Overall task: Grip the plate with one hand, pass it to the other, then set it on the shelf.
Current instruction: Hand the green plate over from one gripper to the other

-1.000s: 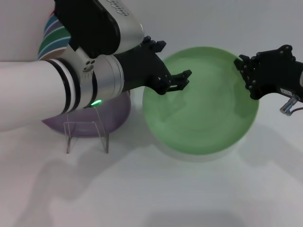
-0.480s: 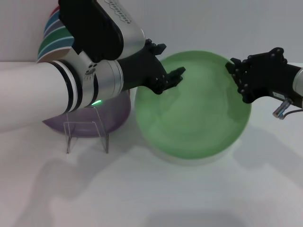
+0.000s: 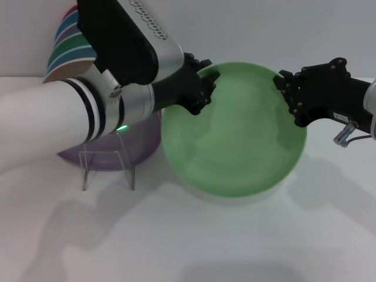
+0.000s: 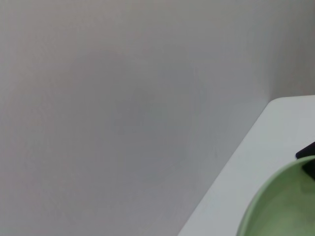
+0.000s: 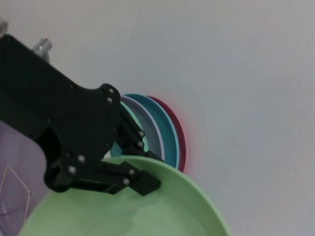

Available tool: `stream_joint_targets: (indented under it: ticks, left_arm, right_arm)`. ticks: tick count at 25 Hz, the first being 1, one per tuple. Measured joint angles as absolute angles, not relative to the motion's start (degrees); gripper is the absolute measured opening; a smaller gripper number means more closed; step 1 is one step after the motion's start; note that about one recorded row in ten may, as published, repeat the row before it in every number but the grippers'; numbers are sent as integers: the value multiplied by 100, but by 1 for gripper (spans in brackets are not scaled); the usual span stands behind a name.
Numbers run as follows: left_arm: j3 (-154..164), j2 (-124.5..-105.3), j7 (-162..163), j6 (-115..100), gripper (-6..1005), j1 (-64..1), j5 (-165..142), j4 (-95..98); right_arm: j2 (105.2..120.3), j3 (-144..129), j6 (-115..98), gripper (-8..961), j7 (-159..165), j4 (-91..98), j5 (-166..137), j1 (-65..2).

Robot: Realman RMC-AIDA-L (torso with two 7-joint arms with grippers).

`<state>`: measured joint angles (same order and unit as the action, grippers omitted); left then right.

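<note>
The pale mint-green plate [image 3: 235,135] hangs tilted in the air above the table. My right gripper [image 3: 289,97] is shut on its right rim and carries it. My left gripper [image 3: 208,79] is at the plate's upper left rim, jaws open, one finger lying over the rim. The right wrist view shows that left gripper [image 5: 141,182] on the plate [image 5: 147,214]. The plate's edge [image 4: 280,206] shows in the left wrist view. The metal wire shelf [image 3: 108,164] stands on the table below my left arm, left of the plate.
A lilac-purple plate [image 3: 144,141] lies behind the shelf, partly under my left arm. A stack of coloured plates [image 3: 64,50] leans upright at the back left, and also shows in the right wrist view [image 5: 170,132]. White table [image 3: 194,241] spreads in front.
My right gripper has carried the plate to the left. My left gripper has shifted left and up, from over the plate's face to its upper left rim.
</note>
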<state>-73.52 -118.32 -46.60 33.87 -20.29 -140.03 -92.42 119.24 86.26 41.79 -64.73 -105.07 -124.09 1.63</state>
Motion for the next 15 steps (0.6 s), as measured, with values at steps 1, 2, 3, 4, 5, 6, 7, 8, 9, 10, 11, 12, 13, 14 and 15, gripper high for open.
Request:
stream_joint_targets:
  ticks: [1, 2, 3, 4, 5, 6, 7, 8, 9, 10, 11, 12, 13, 14, 15]
  left_arm:
    - [-7310, -11832, -4714, 3323, 311, -2025, -14003, -9241]
    - [-7276, -11831, -4785, 3273, 270, -2023, -13998, -9241]
    - [-7241, -11832, -4851, 3236, 240, -2020, -13989, -9241]
    - [-7190, -11832, -4921, 3185, 211, -2020, -13983, -9239]
    - [-7190, -11832, -4921, 3185, 181, -2020, -13983, -9239]
    - [-7178, -11832, -4931, 3171, 152, -2020, -13984, -9239]
    - [-7167, -11833, -4945, 3156, 122, -2019, -13984, -9239]
    - [-7163, -11834, -4962, 3138, 120, -2010, -13980, -9249]
    - [-7163, -11833, -4980, 3091, 117, -1980, -13968, -9283]
    - [-7163, -11833, -4980, 3091, 115, -1980, -13968, -9283]
    - [-7163, -11831, -4982, 3064, 112, -1960, -13968, -9299]
    - [-7163, -11831, -4984, 3033, 110, -1940, -13971, -9312]
    - [-7163, -11830, -4987, 2994, 106, -1921, -13978, -9320]
    - [-7160, -11828, -4988, 2932, 102, -1886, -13984, -9325]
    - [-7153, -11824, -5016, 2807, 97, -1823, -13992, -9347]
  right_arm:
    - [11921, 8628, 4179, 35, -6487, -10488, -12370, 158]
    - [11920, 8620, 4179, 35, -6487, -10472, -12358, 155]
    - [11922, 8596, 4177, 35, -6487, -10449, -12352, 152]
    - [11925, 8569, 4161, 36, -6486, -10407, -12342, 148]
    - [11925, 8569, 4161, 36, -6486, -10407, -12342, 148]
    - [11926, 8564, 4155, 36, -6474, -10384, -12322, 148]
    - [11929, 8567, 4145, 36, -6458, -10363, -12291, 154]
    - [11931, 8584, 4138, 37, -6442, -10347, -12210, 173]
    - [11936, 8652, 4133, 37, -6433, -10328, -11997, 243]
    - [11936, 8652, 4133, 70, -6433, -10328, -11997, 243]
    - [11938, 8710, 4133, 104, -6436, -10316, -11838, 292]
    - [11939, 8759, 4133, 137, -6440, -10307, -11699, 333]
    - [11942, 8843, 4133, 171, -6456, -10286, -11532, 391]
    - [11950, 9056, 4137, 204, -6478, -10217, -11120, 503]
    - [11953, 9186, 4163, 250, -6494, -10161, -10877, 553]
